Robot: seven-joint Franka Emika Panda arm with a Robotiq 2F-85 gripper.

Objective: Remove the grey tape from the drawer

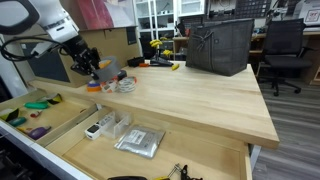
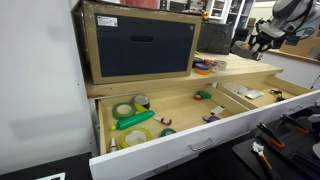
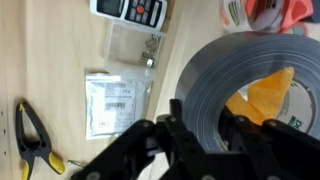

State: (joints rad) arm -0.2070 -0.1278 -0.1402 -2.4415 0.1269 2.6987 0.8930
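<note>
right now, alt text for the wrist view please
The gripper holds the grey tape by its wall, close to the camera. Below on a light wood surface lie a white device, a clear plastic box, a labelled packet and a yellow-and-black spring clamp.

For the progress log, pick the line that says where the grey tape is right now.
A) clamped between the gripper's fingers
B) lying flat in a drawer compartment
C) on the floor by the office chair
A: in the wrist view the wall of the grey tape sits between the fingers of the gripper, with the table top behind it.
</note>
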